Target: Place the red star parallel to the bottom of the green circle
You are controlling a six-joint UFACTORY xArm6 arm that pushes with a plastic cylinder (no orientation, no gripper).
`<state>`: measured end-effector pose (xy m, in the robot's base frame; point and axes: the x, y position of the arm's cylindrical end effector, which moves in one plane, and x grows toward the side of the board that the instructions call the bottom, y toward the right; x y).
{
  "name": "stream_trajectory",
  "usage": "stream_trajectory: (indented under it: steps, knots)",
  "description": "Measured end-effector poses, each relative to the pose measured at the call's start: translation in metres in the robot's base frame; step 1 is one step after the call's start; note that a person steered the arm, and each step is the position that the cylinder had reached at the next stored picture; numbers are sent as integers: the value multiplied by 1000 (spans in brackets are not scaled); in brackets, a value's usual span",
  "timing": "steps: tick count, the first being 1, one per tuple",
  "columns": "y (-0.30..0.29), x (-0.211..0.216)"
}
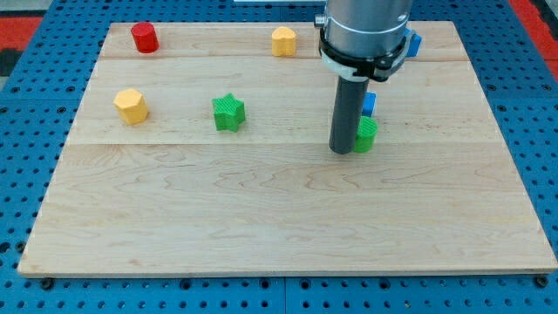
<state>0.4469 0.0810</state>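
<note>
Dark rod's tip [342,150] holds nothing and sits against the green circle [367,134] on its left. A red block [144,37], a cylinder, sits well apart at the board's [279,227] top left. It is probably light, rigid and easy to slide, best pushed squarely at its side.

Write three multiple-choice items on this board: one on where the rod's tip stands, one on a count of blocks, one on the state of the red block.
1. My tip stands:
A. touching the green circle's left side
B. beside the green star
C. at the board's bottom edge

2. Yellow blocks on the wooden board:
A. one
B. two
C. three

3. The red block is:
A. pressed against my tip
B. stacked on a yellow block
C. alone near the top-left corner, far from my tip

Answers: 1 A, the rod's end meets that block; 2 B, one at the left, one at the top; 3 C, nothing touches it.
</note>
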Motion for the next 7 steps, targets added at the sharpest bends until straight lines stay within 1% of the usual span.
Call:
stream_trajectory:
  steps: [2,3,5,7]
  knots:
    - [57,-13]
    - [74,-16]
    - [74,-27]
    - [75,-25]
